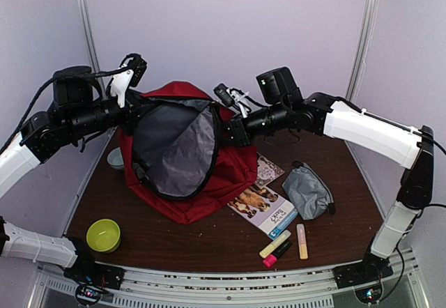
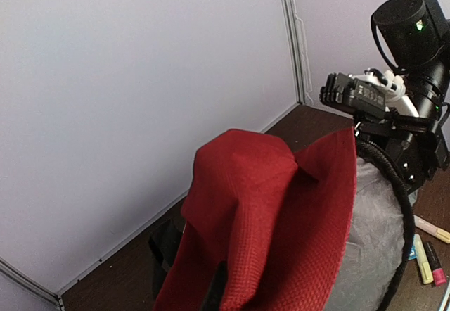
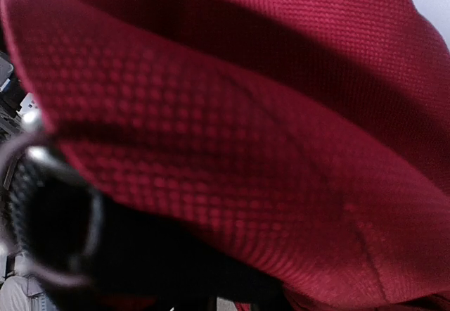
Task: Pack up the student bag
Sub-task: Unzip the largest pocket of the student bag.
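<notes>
Gaping student bag (image 1: 212,186), grey-lined inside

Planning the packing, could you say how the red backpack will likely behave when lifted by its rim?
The student bag is probably floppy: its red fabric creases and sags around the mouth. It likely weighs little, since the grey lining shows nothing inside.

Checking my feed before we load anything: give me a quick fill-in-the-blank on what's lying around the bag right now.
1. The student bag is red outside, with a ____ lining.
2. The bowl at front left is ____.
3. The pouch lies on the bag's ____ side.
4. The highlighters near the booklet number ____.

Missing words: grey; green; right; three.
</notes>
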You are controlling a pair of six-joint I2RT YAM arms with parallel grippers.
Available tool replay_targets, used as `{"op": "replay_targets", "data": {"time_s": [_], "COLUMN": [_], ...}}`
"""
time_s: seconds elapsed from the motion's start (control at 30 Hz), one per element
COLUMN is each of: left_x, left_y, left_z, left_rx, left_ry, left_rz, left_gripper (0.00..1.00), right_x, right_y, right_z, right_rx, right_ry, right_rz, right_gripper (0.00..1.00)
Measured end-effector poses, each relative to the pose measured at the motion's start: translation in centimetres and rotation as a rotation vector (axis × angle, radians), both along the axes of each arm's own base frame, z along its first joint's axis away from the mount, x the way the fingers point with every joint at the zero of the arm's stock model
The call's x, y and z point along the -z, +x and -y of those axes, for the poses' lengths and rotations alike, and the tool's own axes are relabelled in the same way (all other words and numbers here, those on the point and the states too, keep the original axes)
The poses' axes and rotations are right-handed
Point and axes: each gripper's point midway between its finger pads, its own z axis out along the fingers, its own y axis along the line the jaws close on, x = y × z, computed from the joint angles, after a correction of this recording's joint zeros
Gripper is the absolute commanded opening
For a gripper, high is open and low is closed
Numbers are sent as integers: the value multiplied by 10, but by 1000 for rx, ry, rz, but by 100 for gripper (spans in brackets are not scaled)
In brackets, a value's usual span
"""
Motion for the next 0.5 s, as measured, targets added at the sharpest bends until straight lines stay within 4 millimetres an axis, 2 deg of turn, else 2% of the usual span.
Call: {"op": "replay_targets", "data": {"time_s": [0.1,0.2,0.37,0.5], "left_x": [-1,-1,-1,-1], "left_y": [0,0,0,0], "left_z": [1,1,2,2], "left_rx": [3,7,8,8], "left_ry": [-3,-4,-3,-3], "left_rz": [3,4,3,3], "left_gripper": [0,0,0,0], "right_x": [-9,-30,-64,-75], "right_y": [-3,-6,-13,-11], "right_z": [8,19,33,30], "right_rx": [3,14,20,23], "right_ry": [-1,26,100,147], "right_rz": [27,74,154,170], "right_gripper": [29,34,32,30]}}
